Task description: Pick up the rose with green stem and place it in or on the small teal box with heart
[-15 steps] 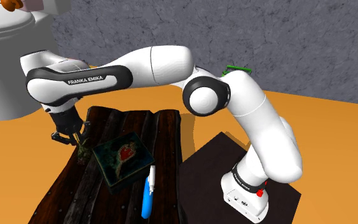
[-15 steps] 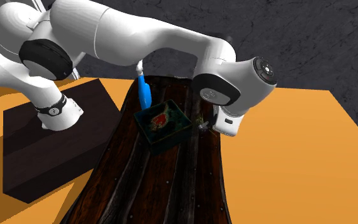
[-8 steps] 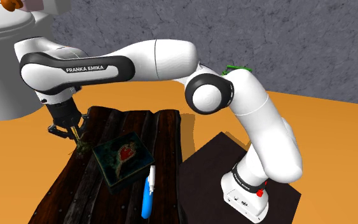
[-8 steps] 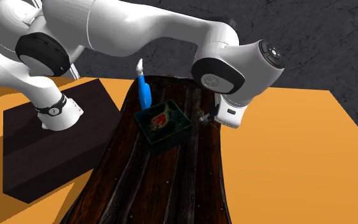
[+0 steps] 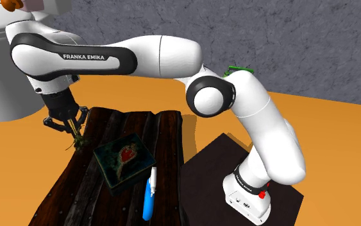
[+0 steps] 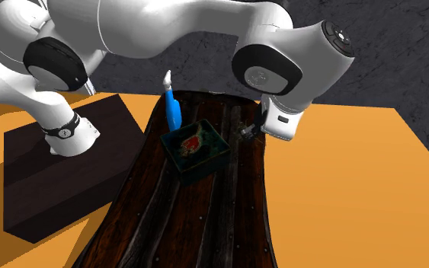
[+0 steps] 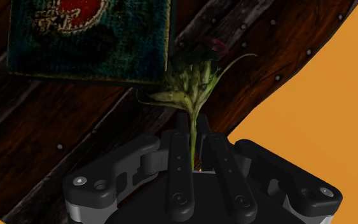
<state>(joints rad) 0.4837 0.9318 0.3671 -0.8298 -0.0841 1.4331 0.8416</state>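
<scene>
Just beside the teal box, gripper (image 5: 74, 128) (image 6: 244, 134) (image 7: 195, 143): it hangs off one corner of the box, over the table's edge, pointing down. Its two black fingers are pinched onto the rose's stem, which comes out from between them toward the box.
Rose (image 5: 78, 138) (image 7: 191, 86): it has a thin green stem, green leaves below the head, and a dark red bloom at the end away from the fingers. The bloom sits just off the box's corner, outside the box. In the shoulder view the rose dangles under the fingertips on the side of the box away from the stand. It seems clear of the planks, though the gap is hard to judge.
Box (image 5: 106, 169) (image 6: 203, 169) (image 7: 130, 60): it is small, square and closed, with a teal top and dark sides, and it rests flat on the table.
Heart (image 5: 129, 155) (image 6: 193, 143) (image 7: 75, 9): it is red and sits in the middle of the box's top.
Table (image 5: 167, 131) (image 6: 197, 221) (image 7: 56, 121): it is made of dark riveted planks that run under the box and well past it.
Blue bottle (image 5: 148, 199) (image 6: 174, 110): it stands on the planks just beside the box, on the corner opposite the rose, with its white tip up.
Arm (image 5: 159, 61) (image 6: 167, 30): it is white and arches over the box from the stand side across to the rose side.
Stand (image 5: 204, 160) (image 6: 45, 183): it is a dark block off the table, beyond the bottle as seen from the box.
Floor (image 5: 339, 147) (image 6: 342, 190): it is orange.
</scene>
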